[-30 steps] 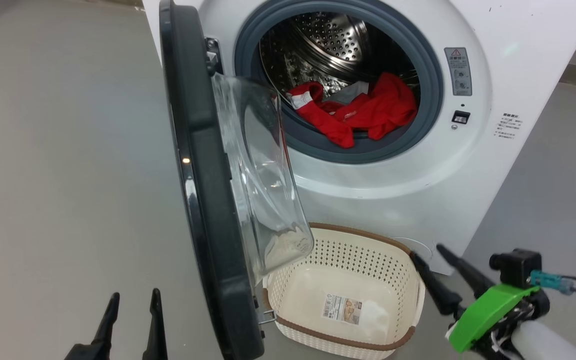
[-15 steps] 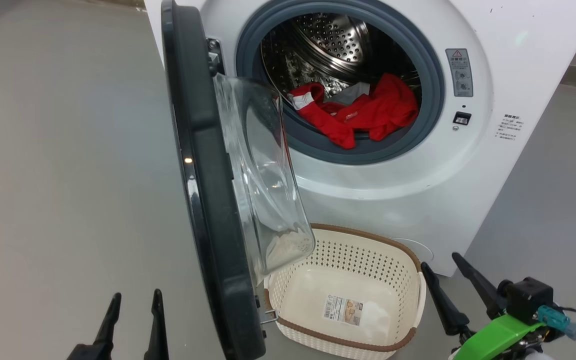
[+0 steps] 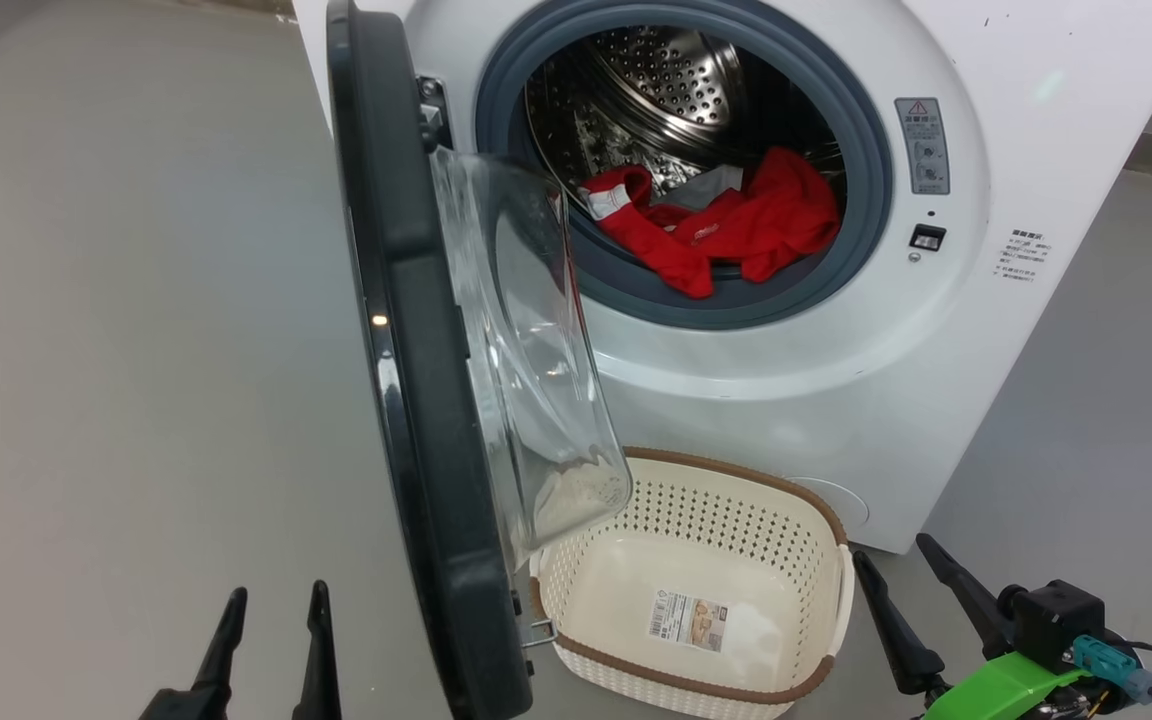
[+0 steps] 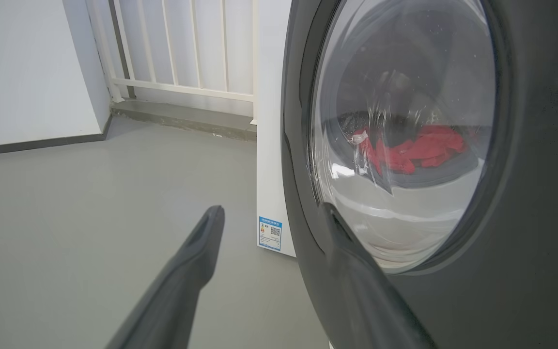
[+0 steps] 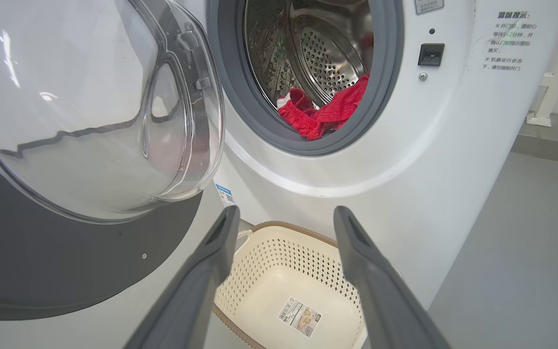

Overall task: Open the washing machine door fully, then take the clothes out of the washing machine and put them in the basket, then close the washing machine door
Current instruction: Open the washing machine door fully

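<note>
Retreating nearer, the right tool [image 3: 890,547] slants far-left beside the basket [image 3: 706,515], spread wide and empty; left tool [image 3: 276,590] likewise, left of the washing machine door [image 3: 406,330].

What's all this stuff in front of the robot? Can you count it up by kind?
Washing machine: 1
Door: 1
Basket: 1
Clothes heap: 1
Robot hands: 2, left hand and right hand
Total: 6
</note>
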Tool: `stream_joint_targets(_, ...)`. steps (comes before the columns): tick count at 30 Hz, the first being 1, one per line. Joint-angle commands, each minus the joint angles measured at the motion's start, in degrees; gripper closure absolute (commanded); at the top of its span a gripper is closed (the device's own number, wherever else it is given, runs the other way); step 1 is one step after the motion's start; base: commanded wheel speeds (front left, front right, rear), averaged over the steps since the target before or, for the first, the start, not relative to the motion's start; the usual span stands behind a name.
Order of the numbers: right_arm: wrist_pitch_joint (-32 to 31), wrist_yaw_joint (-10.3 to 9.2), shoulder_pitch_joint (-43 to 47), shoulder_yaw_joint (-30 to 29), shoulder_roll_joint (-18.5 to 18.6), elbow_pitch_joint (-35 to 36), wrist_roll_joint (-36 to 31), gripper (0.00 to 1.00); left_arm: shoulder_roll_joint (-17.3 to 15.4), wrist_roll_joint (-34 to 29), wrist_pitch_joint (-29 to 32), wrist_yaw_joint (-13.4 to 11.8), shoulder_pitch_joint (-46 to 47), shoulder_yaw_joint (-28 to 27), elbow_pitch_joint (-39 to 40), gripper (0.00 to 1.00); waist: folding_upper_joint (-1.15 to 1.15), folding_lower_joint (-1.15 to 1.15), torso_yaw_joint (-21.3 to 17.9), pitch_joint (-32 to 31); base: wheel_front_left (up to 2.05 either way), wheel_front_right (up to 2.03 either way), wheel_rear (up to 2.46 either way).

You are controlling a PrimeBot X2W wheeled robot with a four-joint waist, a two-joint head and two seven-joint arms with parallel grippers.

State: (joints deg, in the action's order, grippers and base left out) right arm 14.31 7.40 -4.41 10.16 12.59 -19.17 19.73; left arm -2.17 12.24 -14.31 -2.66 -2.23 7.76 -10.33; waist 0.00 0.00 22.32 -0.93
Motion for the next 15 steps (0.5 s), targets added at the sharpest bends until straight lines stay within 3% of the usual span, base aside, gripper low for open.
stream_joint_targets(1, 0.7, 0.09, -0.4, 0.7, 0.2, 1.2, -0.7, 0.0, -0.7, -0.3, -0.7, 0.0, 1.0, -1.6, 1.2, 0.0, 0.0, 0.0, 0.1, 0.0, 0.0, 0.0, 0.0)
stream_joint_targets(15, 0.7, 0.09, -0.2, -2.0, -0.8, 3.7, -3.2, 0.0, -0.7, 0.1, -0.7, -0.7, 1.7, -2.5, 4.3, 0.0, 0.0, 0.0, 0.5, -0.2, 0.0, 0.0, 0.0)
